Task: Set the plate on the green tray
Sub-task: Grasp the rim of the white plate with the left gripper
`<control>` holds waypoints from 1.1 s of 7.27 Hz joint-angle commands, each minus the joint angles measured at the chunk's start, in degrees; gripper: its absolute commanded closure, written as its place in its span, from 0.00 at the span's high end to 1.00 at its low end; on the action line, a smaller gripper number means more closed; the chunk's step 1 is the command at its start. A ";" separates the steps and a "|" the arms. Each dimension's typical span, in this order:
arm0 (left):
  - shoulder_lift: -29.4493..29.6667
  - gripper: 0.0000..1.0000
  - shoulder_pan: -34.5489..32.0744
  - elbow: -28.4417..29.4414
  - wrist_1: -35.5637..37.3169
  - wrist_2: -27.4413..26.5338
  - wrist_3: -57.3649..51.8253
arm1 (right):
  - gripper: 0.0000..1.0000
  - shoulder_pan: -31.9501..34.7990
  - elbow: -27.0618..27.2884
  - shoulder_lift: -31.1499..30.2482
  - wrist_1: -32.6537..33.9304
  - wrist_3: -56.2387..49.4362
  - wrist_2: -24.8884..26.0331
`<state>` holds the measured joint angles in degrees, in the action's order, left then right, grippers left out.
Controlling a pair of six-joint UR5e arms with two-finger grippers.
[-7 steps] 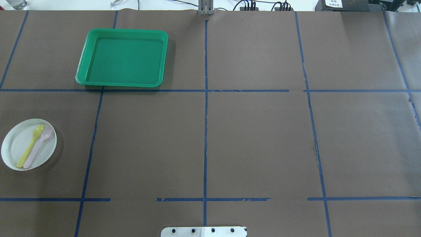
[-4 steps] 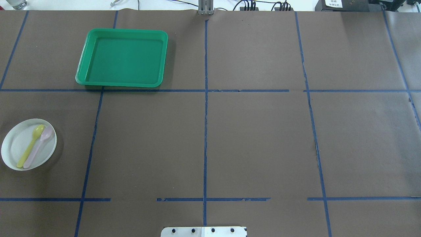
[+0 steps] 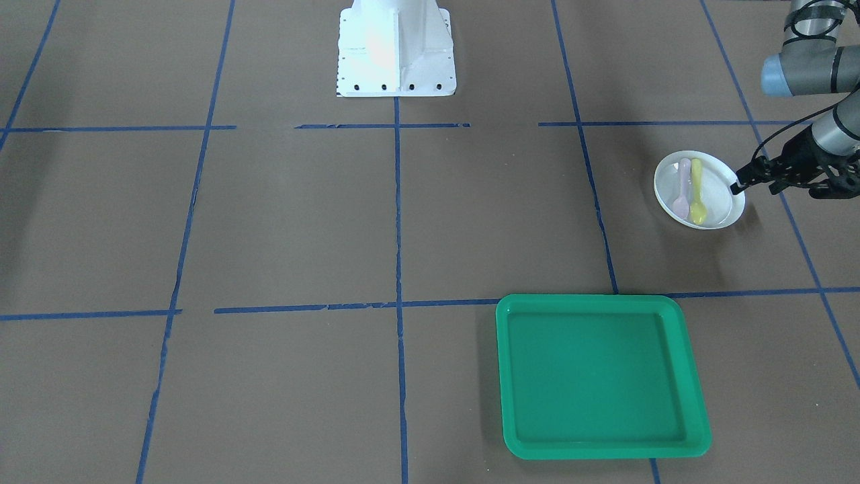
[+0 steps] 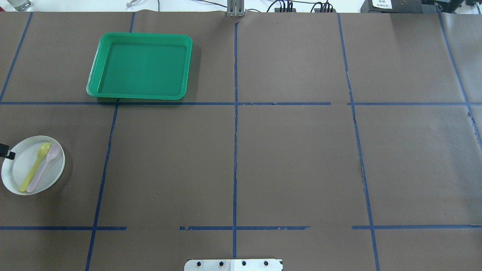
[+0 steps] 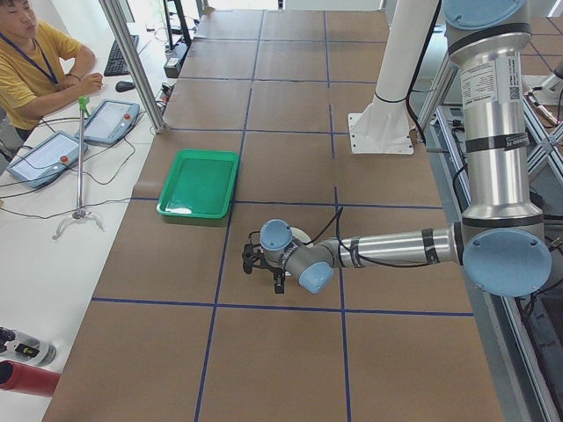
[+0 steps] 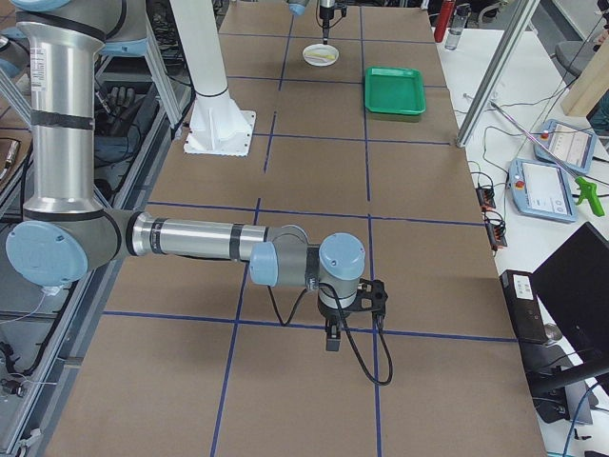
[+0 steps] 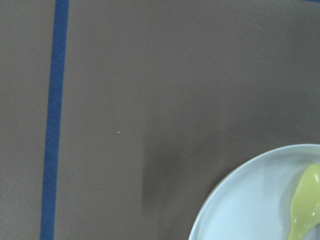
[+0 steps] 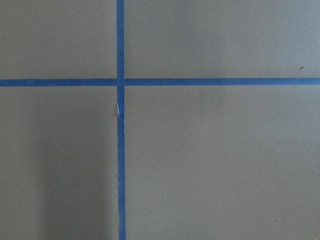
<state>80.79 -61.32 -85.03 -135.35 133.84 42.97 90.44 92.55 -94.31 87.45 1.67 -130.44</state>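
Front view: you see the left gripper (image 3: 739, 185) at the rim of the plate (image 3: 720, 199); overhead shows only its tip; it is wide open.

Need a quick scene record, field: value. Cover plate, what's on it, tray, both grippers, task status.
plate: flat on the table at the robot's left side, apart from the tray
on plate: yellow spoon and pink spoon, side by side
green tray: on the table, nothing in it
left gripper: at the plate's outer rim; wide open, contact unclear
right gripper: over bare table, far from the plate; wide open
task status: plate not yet on tray
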 commanded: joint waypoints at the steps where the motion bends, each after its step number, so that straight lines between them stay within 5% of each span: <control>1: 0.07 0.94 1.20 0.12 -0.09 -0.25 0.09 | 1.00 0.00 0.00 0.00 0.00 0.00 -0.08; 7: 0.07 0.73 1.91 0.56 -0.09 -0.60 0.09 | 1.00 0.00 0.00 0.00 0.00 0.00 0.01; 8: 0.07 0.63 1.99 0.74 -0.09 -0.60 0.09 | 1.00 0.00 0.00 0.00 0.00 0.00 -0.08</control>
<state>80.86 -59.42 -84.55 -135.41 133.25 43.07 90.44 92.55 -94.31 87.45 1.67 -130.45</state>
